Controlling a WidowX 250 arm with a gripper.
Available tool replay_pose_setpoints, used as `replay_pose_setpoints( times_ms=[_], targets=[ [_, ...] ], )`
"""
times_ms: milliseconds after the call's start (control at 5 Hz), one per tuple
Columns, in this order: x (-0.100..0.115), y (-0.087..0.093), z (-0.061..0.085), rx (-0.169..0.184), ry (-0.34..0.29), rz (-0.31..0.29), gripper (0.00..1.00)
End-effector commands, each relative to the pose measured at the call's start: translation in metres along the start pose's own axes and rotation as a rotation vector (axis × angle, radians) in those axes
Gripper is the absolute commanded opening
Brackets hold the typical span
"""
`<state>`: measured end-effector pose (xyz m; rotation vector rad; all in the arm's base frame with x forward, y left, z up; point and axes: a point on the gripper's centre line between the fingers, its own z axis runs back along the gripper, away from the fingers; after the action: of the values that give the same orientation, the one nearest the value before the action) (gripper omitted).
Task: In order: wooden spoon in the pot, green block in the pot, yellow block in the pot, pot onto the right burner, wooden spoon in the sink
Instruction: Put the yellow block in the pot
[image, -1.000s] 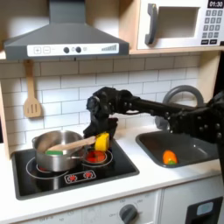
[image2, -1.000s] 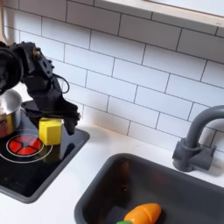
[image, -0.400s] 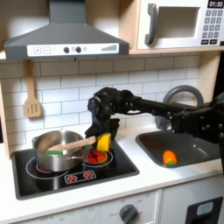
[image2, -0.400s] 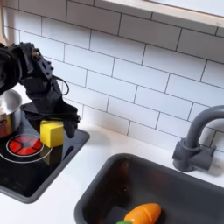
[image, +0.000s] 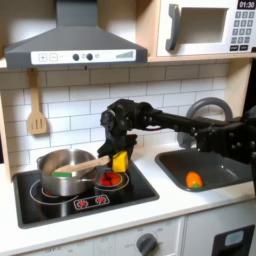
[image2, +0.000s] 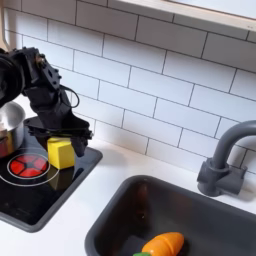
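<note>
Spoon and green block sit in the pot beside your gripper, which is closing on the yellow block; drop it in, then shift the pot.

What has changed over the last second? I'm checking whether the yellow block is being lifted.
The gripper, closing on the yellow block, has not raised it off the stovetop at the right burner. The pot, with the spoon in it, has stayed on the left burner.
</note>
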<state>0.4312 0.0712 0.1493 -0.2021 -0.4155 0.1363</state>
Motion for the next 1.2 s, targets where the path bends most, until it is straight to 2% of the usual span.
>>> replay_pose_setpoints(
  times_ms=[0,200,400,600,1000],
  targets=[
    [0.007,-0.009,0.015,-0.01,-0.052,-0.028,0.0],
    [0.018,-0.016,0.036,-0.021,-0.123,-0.05,0.0],
    [0.022,-0.016,0.049,-0.026,-0.169,-0.046,0.0],
    [0.023,-0.015,0.072,-0.007,-0.236,-0.039,0.0],
    [0.015,0.009,0.098,0.032,-0.312,0.065,0.0]
  ],
)
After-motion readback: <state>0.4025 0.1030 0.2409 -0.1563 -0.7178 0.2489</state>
